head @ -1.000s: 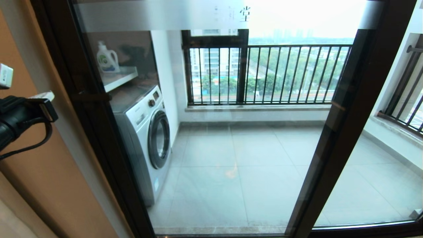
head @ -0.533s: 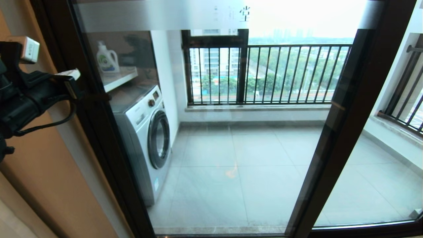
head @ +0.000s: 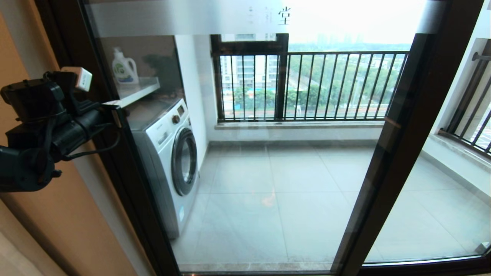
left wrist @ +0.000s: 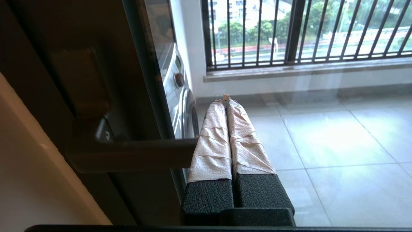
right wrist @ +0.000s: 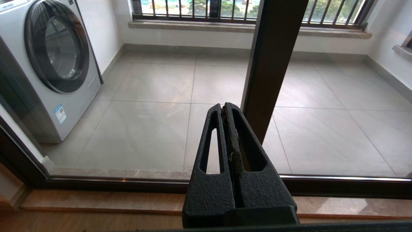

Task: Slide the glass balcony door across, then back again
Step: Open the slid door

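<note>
Left tool (left wrist: 224, 98) fully closed, nothing gripped, pressed beside the door (head: 245, 153) handle (left wrist: 135, 153); arm raised left. Right tool (right wrist: 224, 108) closed, empty, held low.

A Chinese character, 堂, is showing on the frosted band (head: 184, 17) of the glass balcony door (head: 268, 153), above and right of the left gripper (head: 111, 109); fainter characters beside it are unreadable.

Door handle (left wrist: 135, 154) just beside left hand (left wrist: 224, 98)
</note>
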### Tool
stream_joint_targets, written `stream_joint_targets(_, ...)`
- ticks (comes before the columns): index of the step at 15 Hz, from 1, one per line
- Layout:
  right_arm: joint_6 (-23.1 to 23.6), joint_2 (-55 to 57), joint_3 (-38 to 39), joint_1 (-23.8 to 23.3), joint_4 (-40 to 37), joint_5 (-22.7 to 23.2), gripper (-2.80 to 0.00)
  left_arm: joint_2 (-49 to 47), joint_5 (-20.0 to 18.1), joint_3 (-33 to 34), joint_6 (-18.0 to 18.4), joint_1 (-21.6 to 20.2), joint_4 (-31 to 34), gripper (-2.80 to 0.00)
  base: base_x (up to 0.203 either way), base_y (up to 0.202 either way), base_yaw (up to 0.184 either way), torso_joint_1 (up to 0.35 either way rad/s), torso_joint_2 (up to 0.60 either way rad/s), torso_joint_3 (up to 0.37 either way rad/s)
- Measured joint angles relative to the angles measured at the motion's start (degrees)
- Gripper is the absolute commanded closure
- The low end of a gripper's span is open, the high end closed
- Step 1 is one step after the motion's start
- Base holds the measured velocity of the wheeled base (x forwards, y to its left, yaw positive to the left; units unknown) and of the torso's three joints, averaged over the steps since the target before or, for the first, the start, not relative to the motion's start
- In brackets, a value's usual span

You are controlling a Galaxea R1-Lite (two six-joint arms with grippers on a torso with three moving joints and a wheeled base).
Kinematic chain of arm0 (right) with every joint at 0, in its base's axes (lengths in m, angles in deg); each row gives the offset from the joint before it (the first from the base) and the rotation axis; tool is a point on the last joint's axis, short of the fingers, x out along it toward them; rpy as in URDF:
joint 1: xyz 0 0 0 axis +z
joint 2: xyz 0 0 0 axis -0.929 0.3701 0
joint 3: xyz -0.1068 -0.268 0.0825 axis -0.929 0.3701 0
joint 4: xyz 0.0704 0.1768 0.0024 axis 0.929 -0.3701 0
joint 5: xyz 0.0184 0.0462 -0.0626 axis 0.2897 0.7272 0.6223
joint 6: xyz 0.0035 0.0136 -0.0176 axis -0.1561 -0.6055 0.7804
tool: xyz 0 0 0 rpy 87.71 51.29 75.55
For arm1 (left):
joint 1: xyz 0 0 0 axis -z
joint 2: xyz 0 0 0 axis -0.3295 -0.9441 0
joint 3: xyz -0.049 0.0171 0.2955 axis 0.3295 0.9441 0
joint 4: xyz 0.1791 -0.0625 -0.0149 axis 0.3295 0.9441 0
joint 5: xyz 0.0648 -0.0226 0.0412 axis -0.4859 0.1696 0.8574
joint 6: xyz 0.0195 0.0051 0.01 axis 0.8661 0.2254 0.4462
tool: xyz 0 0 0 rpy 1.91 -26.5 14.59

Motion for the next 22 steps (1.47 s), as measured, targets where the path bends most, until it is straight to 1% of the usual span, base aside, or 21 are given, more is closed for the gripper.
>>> stream_joint_targets(3, 0.0, 0.0, 0.0, 0.0, 0.0, 0.0, 0.0, -1.6, 0.9, 1.9, 0.0, -0.1, -1.0, 0.0, 0.0, 0.0, 0.0, 0.0, 0.0, 0.0)
stream_joint_targets(6, 0.0, 0.0, 0.0, 0.0, 0.0, 0.0, 0.0, -2.8, 1.1, 6.5, 0.0, -0.3, -2.2, 0.0, 0.0, 0.0, 0.0, 0.0, 0.0, 0.0)
stream_joint_targets(9, 0.0, 0.0, 0.0, 0.0, 0.0, 0.0, 0.0, -5.8, 1.3, 9.7, 0.2, -0.7, -12.2, 0.0, 0.0, 0.0, 0.0, 0.0, 0.0, 0.0)
stream_joint_targets(10, 0.0, 0.0, 0.0, 0.0, 0.0, 0.0, 0.0, -6.6, 1.3, 10.4, 0.3, -0.9, -14.6, 0.0, 0.0, 0.0, 0.0, 0.0, 0.0, 0.0)
stream_joint_targets(16, 0.0, 0.0, 0.0, 0.0, 0.0, 0.0, 0.0, -7.6, 1.0, 12.9, 0.1, -3.7, -15.9, 0.0, 0.0, 0.0, 0.0, 0.0, 0.0, 0.0)
stream_joint_targets(22, 0.0, 0.0, 0.0, 0.0, 0.0, 0.0, 0.0, -7.8, 0.9, 13.4, 0.0, -6.0, -15.8, 0.0, 0.0, 0.0, 0.0, 0.0, 0.0, 0.0)
